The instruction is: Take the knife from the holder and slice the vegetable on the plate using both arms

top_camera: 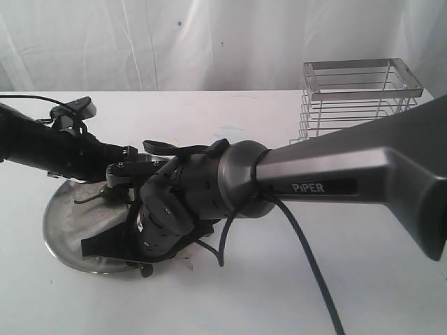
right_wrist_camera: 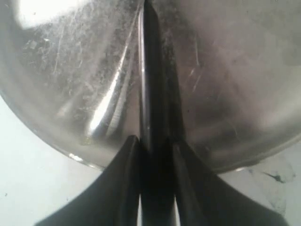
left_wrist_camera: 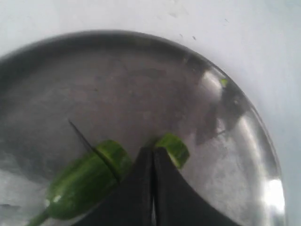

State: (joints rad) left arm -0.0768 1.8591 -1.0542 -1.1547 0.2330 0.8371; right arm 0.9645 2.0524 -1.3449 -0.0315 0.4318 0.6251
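Our right pincer (right_wrist_camera: 151, 141) grasps the knife (right_wrist_camera: 148, 70), blade across the vegetable (left_wrist_camera: 84, 181) on the plate (left_wrist_camera: 254, 141); left pincer (left_wrist_camera: 153, 149) clenched beside it. One disc (left_wrist_camera: 175, 148) cut, more remain.

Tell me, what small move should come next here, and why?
Probably press the knife straight down through the vegetable. Its blade lies across the green body on the plate, one cut piece lies nearby, and the right fingers are clamped on the knife, so another slice looks half made.
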